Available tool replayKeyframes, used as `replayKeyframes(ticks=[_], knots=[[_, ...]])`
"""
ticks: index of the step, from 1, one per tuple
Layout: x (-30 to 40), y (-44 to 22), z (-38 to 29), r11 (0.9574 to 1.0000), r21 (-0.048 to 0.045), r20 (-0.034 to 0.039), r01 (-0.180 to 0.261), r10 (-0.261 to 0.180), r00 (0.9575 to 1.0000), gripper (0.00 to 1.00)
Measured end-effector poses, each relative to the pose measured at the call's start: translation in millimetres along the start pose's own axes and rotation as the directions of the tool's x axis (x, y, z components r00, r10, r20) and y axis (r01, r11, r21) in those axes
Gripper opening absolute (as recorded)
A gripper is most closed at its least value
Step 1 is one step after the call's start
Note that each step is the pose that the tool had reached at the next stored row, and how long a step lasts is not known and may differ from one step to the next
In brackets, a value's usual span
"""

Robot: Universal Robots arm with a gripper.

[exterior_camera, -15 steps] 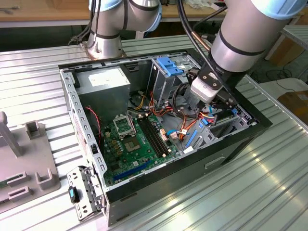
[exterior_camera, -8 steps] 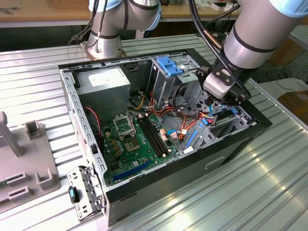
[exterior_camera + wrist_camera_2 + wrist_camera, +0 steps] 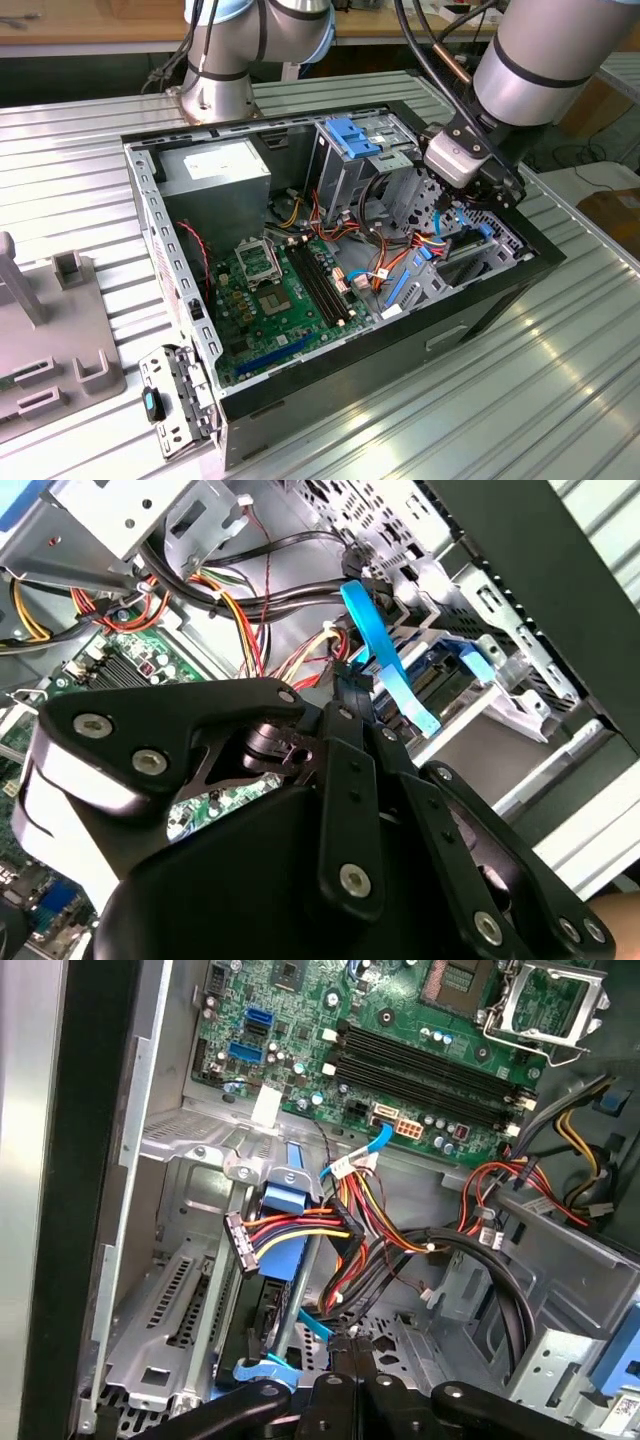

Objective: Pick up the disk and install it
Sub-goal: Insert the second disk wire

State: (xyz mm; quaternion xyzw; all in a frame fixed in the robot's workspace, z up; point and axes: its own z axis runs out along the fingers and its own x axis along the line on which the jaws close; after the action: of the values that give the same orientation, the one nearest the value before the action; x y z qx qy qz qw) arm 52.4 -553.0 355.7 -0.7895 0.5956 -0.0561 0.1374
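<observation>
While the arm reaches down into the open computer case [image 3: 480,300] on the ribbed metal table [image 3: 560,400], I see my gripper [image 3: 478,192] low over the drive bay on the exterior view's right. The disk [image 3: 290,1225], dark between its blue rails, sits on edge inside that metal bay, with a bundle of red, yellow and black power wires [image 3: 300,1232] lying across it. In the first wrist view the black fingers [image 3: 345,1400] are drawn together just beside the disk's near end, next to a thin blue cable [image 3: 312,1325]; whether they actually clamp anything I cannot tell. In the second wrist view the same blue cable [image 3: 385,655] runs past the fingertips. The green motherboard [image 3: 285,290] lies flat on the case floor, and the tall cage with its light-blue latch plate [image 3: 350,135] stands behind.
</observation>
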Motion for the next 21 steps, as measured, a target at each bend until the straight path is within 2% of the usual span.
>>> replayKeyframes(ticks=[5, 9, 12, 14, 15, 19, 20, 21], knots=[[1.2, 0.1, -1.4, 1.0000, 0.0006, -0.0003, -0.002, 0.002, 1.0000, 0.11], [1.8, -3.0, -3.0, 1.0000, 0.0008, -0.0007, -0.004, 0.004, 1.0000, 0.11], [2.1, -4.6, -3.9, 0.9998, 0.0019, -0.0048, -0.017, 0.017, 0.9998, 0.11], [2.1, -4.8, -4.0, 0.9992, 0.0037, -0.0118, -0.040, 0.040, 0.9991, 0.11], [2.2, -4.8, -3.9, 0.9982, 0.0055, -0.0176, -0.060, 0.060, 0.9980, 0.11], [2.2, -4.9, -3.9, 0.9920, 0.0121, -0.0388, -0.126, 0.126, 0.9912, 0.11], [2.4, -5.1, -3.9, 0.9914, 0.0127, -0.0402, -0.130, 0.131, 0.9906, 0.11], [2.7, -6.3, -3.5, 0.9902, 0.0128, -0.0467, -0.139, 0.139, 0.9891, 0.11]])
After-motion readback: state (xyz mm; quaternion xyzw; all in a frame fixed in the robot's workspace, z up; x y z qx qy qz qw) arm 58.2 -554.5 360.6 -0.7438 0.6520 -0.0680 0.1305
